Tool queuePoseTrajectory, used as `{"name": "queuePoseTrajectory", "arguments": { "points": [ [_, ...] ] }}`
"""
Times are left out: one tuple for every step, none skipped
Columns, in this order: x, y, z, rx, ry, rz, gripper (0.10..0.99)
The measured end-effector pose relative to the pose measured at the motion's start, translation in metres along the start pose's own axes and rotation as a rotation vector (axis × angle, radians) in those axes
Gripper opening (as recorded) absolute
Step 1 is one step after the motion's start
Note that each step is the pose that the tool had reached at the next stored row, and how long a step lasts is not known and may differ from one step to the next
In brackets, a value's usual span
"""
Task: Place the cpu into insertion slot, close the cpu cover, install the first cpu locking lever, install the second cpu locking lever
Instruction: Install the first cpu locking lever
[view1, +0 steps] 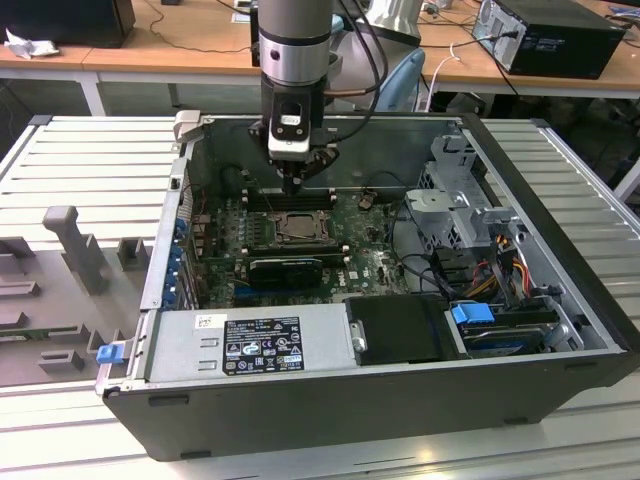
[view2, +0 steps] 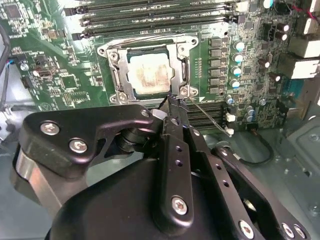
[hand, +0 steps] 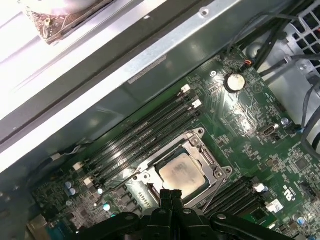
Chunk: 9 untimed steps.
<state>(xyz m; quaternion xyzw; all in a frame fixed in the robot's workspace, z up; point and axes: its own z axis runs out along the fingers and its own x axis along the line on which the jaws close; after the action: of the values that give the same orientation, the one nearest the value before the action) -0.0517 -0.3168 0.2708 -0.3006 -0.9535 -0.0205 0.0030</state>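
Observation:
The cpu (view2: 148, 74) (hand: 182, 174) lies pale and square in the insertion slot (view1: 298, 228) on the green board. The cpu cover (view2: 116, 75) (hand: 212, 161), a metal frame, lies flat around it, with the chip showing through its cut-out. One thin wire locking lever (view2: 207, 115) angles out from a socket corner over the memory slots; another wire (view2: 150, 39) runs along the opposite edge. My gripper (view2: 172, 100) (hand: 171, 196) (view1: 300, 178) is shut with nothing between its fingers, the tips just above the socket's edge, close to the angled lever's root.
The socket sits inside an open computer case (view1: 560, 250). Long black memory slots (hand: 145, 131) flank it. A black ridged card (view1: 285, 268) lies in front of it, a power supply (view1: 260, 345) nearer the camera. Cables and a drive cage (view1: 460, 215) fill the exterior view's right.

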Motion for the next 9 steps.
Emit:
{"name": "queuePoseTrajectory", "arguments": {
  "points": [
    [0.0, 0.0, 0.0, 0.0, 0.0006, -0.016, 0.106],
    [0.0, 0.0, 0.0, 0.001, 0.001, -0.027, 0.106],
    [0.0, 0.0, 0.0, 0.001, 0.0014, -0.037, 0.106],
    [0.0, 0.0, 0.0, 0.001, 0.0019, -0.05, 0.106],
    [0.0, 0.0, 0.0, 0.001, 0.0022, -0.06, 0.106],
    [0.0, 0.0, 0.0, 0.001, 0.0027, -0.072, 0.106],
    [0.0, 0.0, 0.0, 0.001, 0.003, -0.081, 0.106],
    [0.0, 0.0, 0.0, 0.002, 0.0033, -0.089, 0.106],
    [0.0, 0.0, 0.0, 0.002, 0.0036, -0.098, 0.106]
  ]
}}
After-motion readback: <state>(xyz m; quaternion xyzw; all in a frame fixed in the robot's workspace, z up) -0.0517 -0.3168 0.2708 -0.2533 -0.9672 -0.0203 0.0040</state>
